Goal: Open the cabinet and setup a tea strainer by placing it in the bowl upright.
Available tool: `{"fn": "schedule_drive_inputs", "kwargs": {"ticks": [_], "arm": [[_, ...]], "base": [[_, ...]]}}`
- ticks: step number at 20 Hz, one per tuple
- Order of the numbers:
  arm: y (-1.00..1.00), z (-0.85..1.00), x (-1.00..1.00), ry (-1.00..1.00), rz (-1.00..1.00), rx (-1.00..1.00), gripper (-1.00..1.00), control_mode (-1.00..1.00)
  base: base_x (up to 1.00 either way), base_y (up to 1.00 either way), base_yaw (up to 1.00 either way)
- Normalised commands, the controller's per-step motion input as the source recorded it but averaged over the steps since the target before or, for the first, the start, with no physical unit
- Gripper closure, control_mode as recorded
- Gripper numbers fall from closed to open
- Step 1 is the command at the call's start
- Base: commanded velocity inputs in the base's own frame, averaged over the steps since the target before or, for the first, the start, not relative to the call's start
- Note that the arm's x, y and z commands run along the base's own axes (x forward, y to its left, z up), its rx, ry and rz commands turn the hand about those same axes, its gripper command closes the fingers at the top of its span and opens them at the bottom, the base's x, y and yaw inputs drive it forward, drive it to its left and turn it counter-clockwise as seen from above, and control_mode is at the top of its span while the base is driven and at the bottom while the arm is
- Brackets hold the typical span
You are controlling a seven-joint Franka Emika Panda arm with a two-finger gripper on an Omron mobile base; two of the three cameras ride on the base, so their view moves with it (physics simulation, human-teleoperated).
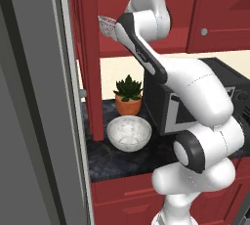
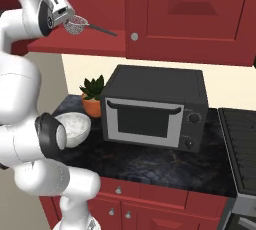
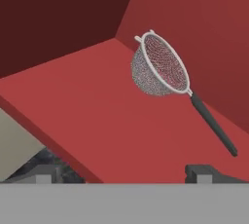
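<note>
- Cabinet [image 2: 180, 14]: tall, dark red, raised-panel doors. Left section stands open, with its door [image 1: 90, 57] swung out edge-on in the left base view. Red shelf [image 3: 112, 111] exposed inside.
- Arm [image 1: 195, 97]: white with dark joints, reaching up and left into the open cabinet section.
- Microwave [image 2: 155, 109]: dark grey, on the worktop below the closed cabinet doors, right of the plant and bowl.
- Worktop [image 2: 150, 161]: dark marbled stone over short red drawer fronts.
- Bowl [image 1: 129, 133]: white-grey marbled, round, upright on the worktop in front of the plant pot and left of the microwave. Nothing visible inside it.
- Plant pot [image 1: 128, 104]: orange terracotta with a green succulent, just behind the bowl.
- Tea strainer [image 3: 160, 67]: silver mesh basket with a long dark handle, on the cabinet shelf near the back corner. Basket tilted, mouth turned sideways. Handle runs to the right along the cabinet's back wall.
- Claw [image 3: 124, 173]: jaws spread wide, nothing between them. Sits just short of the strainer, apart from it; the fingertips [image 3: 202, 172] show below the end of the handle in the hand view.
</note>
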Motion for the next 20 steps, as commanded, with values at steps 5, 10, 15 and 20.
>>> {"fn": "schedule_drive_inputs", "kwargs": {"ticks": [5,10,15,20], "arm": [[0.00,-0.11,0.40,0.02,0.00,0.00,-1.00,-1.00],[0.00,-0.11,0.39,0.01,0.00,0.00,-1.00,-1.00],[0.06,-0.06,0.35,0.00,0.00,0.00,-1.00,-1.00],[0.16,-0.03,0.19,0.00,0.00,0.00,-1.00,-1.00]], "base": [[0.00,0.00,0.00],[0.00,0.00,0.00],[0.00,0.00,0.00],[0.00,0.00,0.00]]}}
